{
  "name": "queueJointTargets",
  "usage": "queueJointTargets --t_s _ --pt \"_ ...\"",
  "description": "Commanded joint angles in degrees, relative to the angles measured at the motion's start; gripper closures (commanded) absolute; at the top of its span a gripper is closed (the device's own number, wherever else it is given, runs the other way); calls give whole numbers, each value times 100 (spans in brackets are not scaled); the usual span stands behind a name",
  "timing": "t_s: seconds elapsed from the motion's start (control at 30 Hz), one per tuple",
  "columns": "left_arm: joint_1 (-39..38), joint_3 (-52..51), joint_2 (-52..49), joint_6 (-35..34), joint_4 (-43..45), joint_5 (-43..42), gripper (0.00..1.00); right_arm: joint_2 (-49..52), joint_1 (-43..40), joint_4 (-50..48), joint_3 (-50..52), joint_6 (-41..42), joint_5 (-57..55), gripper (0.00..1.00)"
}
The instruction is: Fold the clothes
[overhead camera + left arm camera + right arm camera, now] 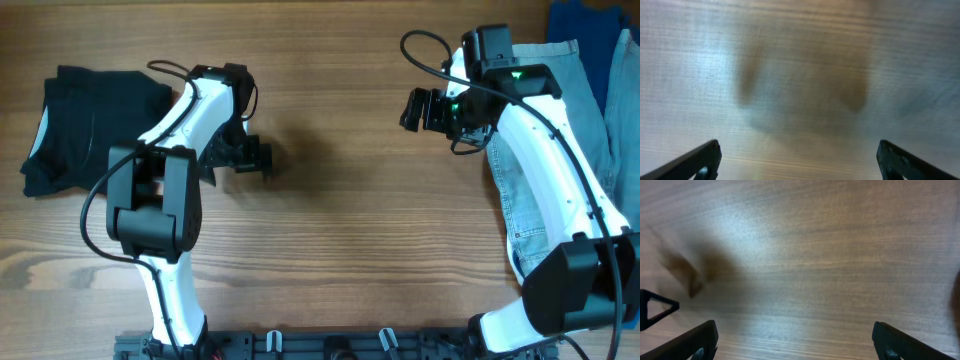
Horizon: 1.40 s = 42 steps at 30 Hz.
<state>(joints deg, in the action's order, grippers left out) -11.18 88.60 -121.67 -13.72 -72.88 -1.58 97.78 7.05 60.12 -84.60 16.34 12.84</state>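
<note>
A black garment [85,125] lies bundled at the worktop's [340,230] left edge; left tool [248,155], nearby, and right tool [415,110], well apart, both gape wide and empty, so a clean corner pinch likely serves best.

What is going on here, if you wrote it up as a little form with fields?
Setting: wooden table, two white robot arms
Black garment: compact heap at the table's left side, neither gripper touching it
Left gripper: open, empty, over bare wood to the right of the garment
Right gripper: open, empty, over bare wood
Denim garment: right side, partly under the right arm
Blue cloth: top right corner, next to the denim
</note>
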Motion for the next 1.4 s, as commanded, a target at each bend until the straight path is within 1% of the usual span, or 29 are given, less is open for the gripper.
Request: queueJointTargets --t_s 0.0,0.17,0.3,0.37,0.53,0.67,0.77,0.87,1.0,1.37 --pt "-22 35 623 -170 -133 -9 0 -17 4 195 -9 -116 160 0" --pt "-151 35 1698 -197 -155 -7 0 -352 4 258 0 37 26 0" --pt "-153 -11 2671 -192 -114 31 0 -1062 4 236 90 33 -240 0" --pt "-151 -232 3355 -179 164 166 0 -1720 4 39 470 11 -343 0" --pt "-151 -990 4586 -173 848 188 0 -3126 4 -597 1622 -166 -343 0" --pt "-144 -1915 5939 -168 1515 251 0 -4577 4 -1080 2664 -286 -601 0" --pt "-144 -2564 6935 -173 1838 256 0 -5495 4 -1163 3154 -286 -870 0" --pt "-140 -2938 7659 -214 1845 437 0 -6061 4 -933 3265 -284 -1126 1" --pt "-142 -2966 8046 -212 1663 514 0 -6277 4 -824 3265 -284 -1156 0" --pt "-142 -2966 8074 -212 1604 514 0 -6105 4 -820 3265 -282 -1156 0"
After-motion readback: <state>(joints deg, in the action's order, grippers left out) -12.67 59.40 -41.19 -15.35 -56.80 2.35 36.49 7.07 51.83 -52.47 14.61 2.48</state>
